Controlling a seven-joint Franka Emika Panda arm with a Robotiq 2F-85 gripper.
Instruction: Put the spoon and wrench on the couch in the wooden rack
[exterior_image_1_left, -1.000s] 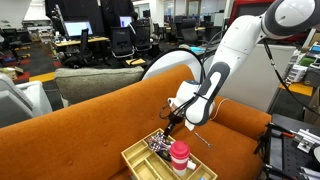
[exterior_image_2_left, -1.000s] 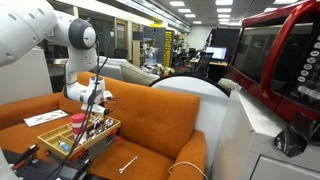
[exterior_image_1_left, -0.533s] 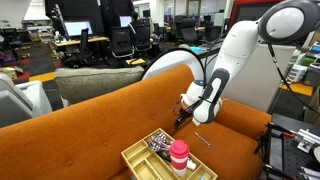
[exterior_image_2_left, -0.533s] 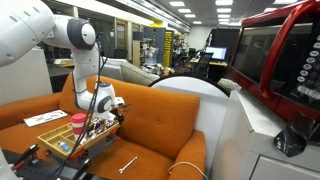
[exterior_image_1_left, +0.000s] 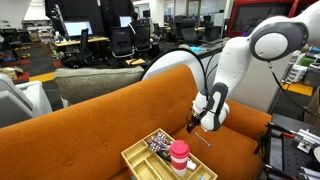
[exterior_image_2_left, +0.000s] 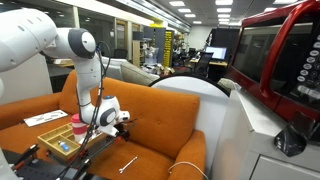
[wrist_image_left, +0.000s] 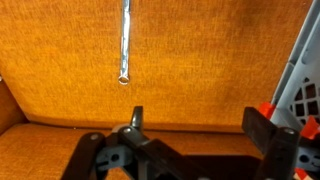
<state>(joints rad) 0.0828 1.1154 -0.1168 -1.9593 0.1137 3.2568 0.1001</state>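
Note:
A silver wrench lies on the seat of the burnt-orange couch; it also shows in both exterior views. My gripper is open and empty, hovering above the seat between the wrench and the wooden rack. In an exterior view the gripper is just above the wrench's end. The rack holds a pink-red cup and small items. I cannot make out the spoon.
A grey-green sofa stands behind the couch. Office desks and chairs fill the background. A red microwave-like cabinet stands beside the couch. The rack's edge and a red part show at the right of the wrist view.
My gripper has moved away from the rack, along the couch seat toward the wrench, and lower. The wrench and rack have not moved.

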